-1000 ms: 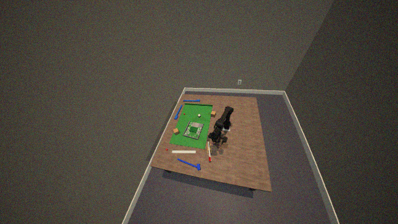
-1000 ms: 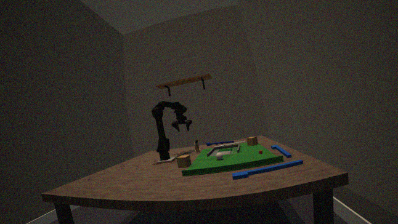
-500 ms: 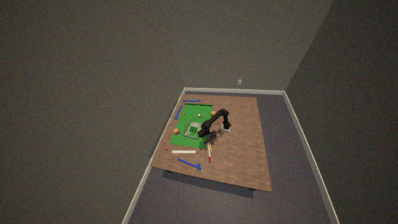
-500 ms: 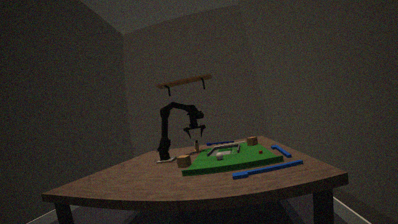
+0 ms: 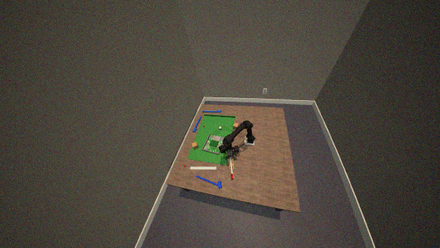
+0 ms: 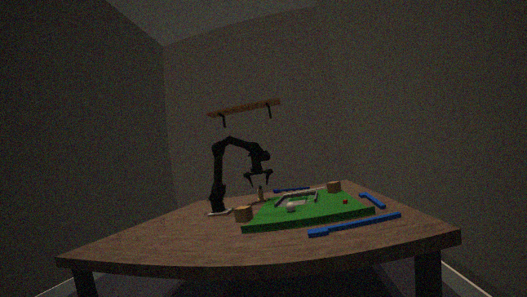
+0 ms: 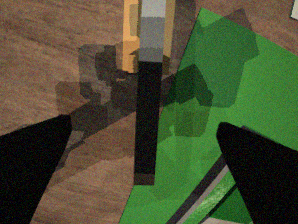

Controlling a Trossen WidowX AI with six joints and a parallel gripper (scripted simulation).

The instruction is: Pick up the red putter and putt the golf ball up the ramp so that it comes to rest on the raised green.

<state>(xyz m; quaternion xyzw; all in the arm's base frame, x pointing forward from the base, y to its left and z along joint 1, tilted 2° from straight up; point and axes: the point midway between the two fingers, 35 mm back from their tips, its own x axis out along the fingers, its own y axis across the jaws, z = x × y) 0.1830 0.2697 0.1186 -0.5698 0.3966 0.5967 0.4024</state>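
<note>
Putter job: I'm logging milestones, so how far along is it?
Done: the open end effector is lined up above the putter, its black grip between the fingers. In hand: nothing; the putter lies on the table beside the mat. Left: descend, grasp, lift, then putt the ball, which sits on the mat, up to the raised green.

Dim grey walls [image 6: 367, 82]; wooden table [image 6: 171, 245]; seemingly shelf [image 6: 245, 108].
</note>
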